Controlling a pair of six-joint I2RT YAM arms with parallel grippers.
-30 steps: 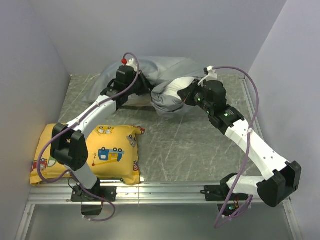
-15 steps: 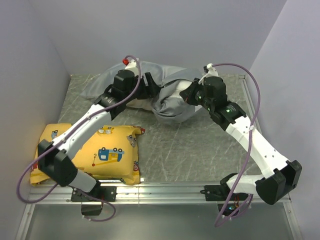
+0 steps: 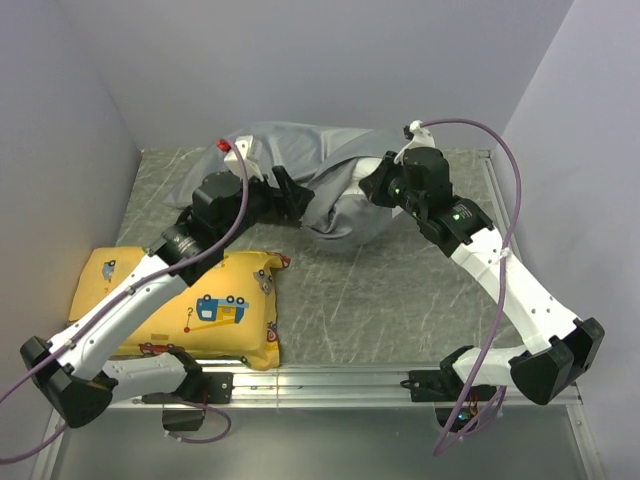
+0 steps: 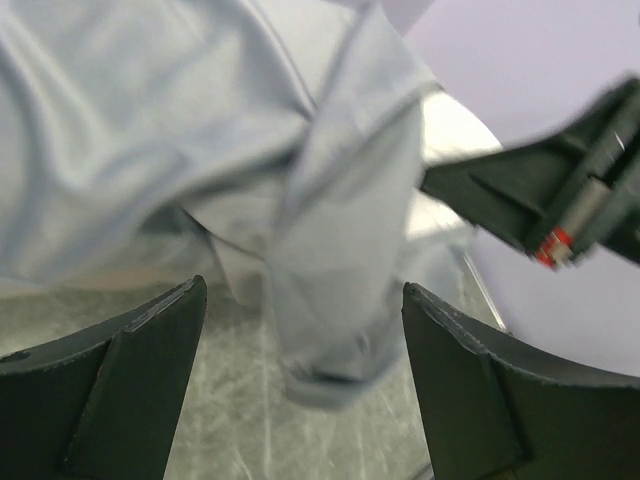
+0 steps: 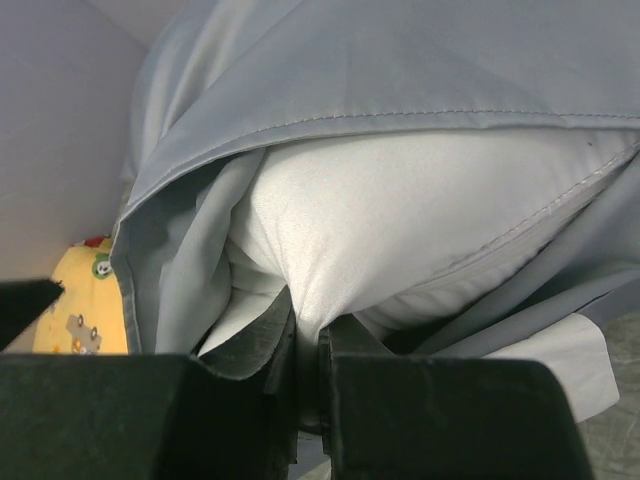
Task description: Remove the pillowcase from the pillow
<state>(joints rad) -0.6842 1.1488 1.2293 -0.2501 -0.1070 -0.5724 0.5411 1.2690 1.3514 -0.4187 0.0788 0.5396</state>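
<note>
The left tool (image 4: 302, 290) has let go. A second ago it was up against the grey pillowcase (image 3: 300, 145). Now its two fingers are spread wide with nothing pinched between them, and the grey cloth hangs in front of it. The whole left arm has swung back and up, so its elbow now sits out past the near left corner of the yellow cushion (image 3: 215, 300).

The pillowcase has changed little. A second ago a long flap lay flat behind the cushion. Now that flap is still spread out, behind the cushion and off to its right.

The right tool (image 5: 305, 340) is squeezed shut on a fold of the white pillow (image 5: 400, 230). It has stayed there, far to the right of the cushion, and has only moved back a little. The pillow pokes out of the open mouth of the pillowcase, but most of it is inside the grey cloth.

So the job looks only partly done. With the pillow held, I think the left tool needs a new grip on the grey edge. The bundle is held up above the tabletop (image 3: 380, 290) by the right tool, behind the cushion.
</note>
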